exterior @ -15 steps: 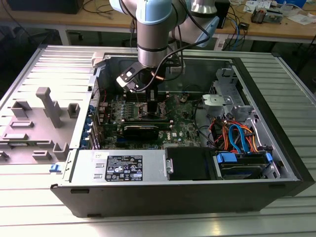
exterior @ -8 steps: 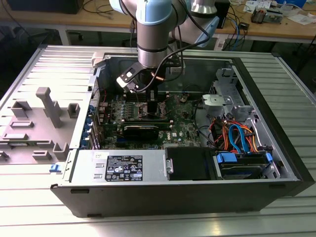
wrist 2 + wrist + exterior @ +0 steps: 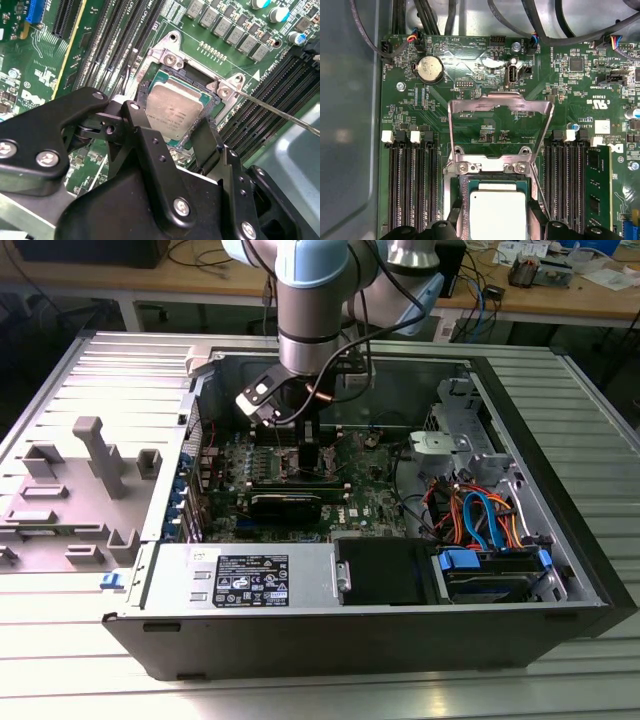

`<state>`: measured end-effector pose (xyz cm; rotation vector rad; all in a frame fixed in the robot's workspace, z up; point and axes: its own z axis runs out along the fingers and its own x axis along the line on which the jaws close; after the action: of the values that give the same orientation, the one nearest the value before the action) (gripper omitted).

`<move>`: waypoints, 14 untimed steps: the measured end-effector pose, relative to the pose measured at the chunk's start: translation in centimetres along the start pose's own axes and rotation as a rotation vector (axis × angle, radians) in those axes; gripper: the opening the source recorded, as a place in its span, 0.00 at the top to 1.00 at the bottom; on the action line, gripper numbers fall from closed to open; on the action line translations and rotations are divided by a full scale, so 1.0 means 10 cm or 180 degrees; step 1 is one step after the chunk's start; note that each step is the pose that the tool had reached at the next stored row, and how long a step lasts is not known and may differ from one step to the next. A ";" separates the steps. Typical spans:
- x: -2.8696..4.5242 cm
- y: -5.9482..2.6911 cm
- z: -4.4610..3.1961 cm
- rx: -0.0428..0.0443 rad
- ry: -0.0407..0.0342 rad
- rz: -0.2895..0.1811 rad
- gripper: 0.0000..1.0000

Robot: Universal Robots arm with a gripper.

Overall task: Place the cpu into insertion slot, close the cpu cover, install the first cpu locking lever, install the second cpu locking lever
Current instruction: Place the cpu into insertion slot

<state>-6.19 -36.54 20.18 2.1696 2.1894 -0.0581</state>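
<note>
The cpu point(image 3: 172, 112) is at the slot point(image 3: 490, 176) but not seated in it, off to one side and a little askew, with its grey metal top facing up. The fingers point(image 3: 137, 120) are standing on two opposite edges of it and seem to be closed on it, though the contact itself is hard to make out. The gripper point(image 3: 305, 455) is reaching down into the open case point(image 3: 400, 640), which is resting on the ribbed worktop point(image 3: 60, 640).

The cover point(image 3: 500, 102) is standing open, hinged back from the slot. A thin wire lever point(image 3: 280, 112) is sticking out, unlatched, beside the socket.

Judging by its looks, the cpu is handling as a light, stiff, thin plate. Its smooth top is offering little grip. Its underside and the slot's contacts are probably the fragile parts. So the two bare side edges are looking like the place to hold it, kept level and without pressing.

As for writing, faint grey print is showing on the cpu top. White lettering is running across the green board point(image 3: 420, 100). A printed label point(image 3: 245, 578) is sitting on the grey box at the case's near side.
</note>
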 end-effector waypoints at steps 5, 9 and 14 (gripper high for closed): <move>0.000 0.000 0.004 0.0001 0.0002 0.0000 0.38; 0.001 0.001 0.015 0.0000 0.0004 0.0000 0.25; 0.019 0.002 0.048 0.0000 0.0035 0.0002 0.25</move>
<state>-6.16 -36.38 19.69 2.1758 2.1943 -0.0464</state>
